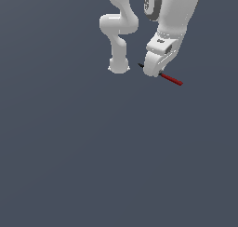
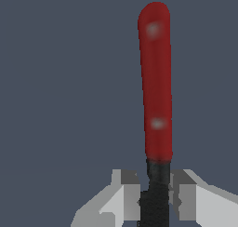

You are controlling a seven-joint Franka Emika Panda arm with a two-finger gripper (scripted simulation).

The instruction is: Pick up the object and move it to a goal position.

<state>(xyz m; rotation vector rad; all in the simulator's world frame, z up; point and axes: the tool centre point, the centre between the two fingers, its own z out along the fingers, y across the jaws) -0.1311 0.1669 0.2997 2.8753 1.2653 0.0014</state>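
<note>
The object is a thin rod, red along one part and black along the other. In the exterior view its red part sticks out to the right of my gripper, and a short black tip shows on the gripper's left. In the wrist view the red part extends away from the fingers, and the black part sits squeezed between both fingers. My gripper is shut on the rod's black part. Whether the rod touches the floor cannot be told.
The robot's white base stands just to the exterior view's left of the gripper. The grey floor spreads all around.
</note>
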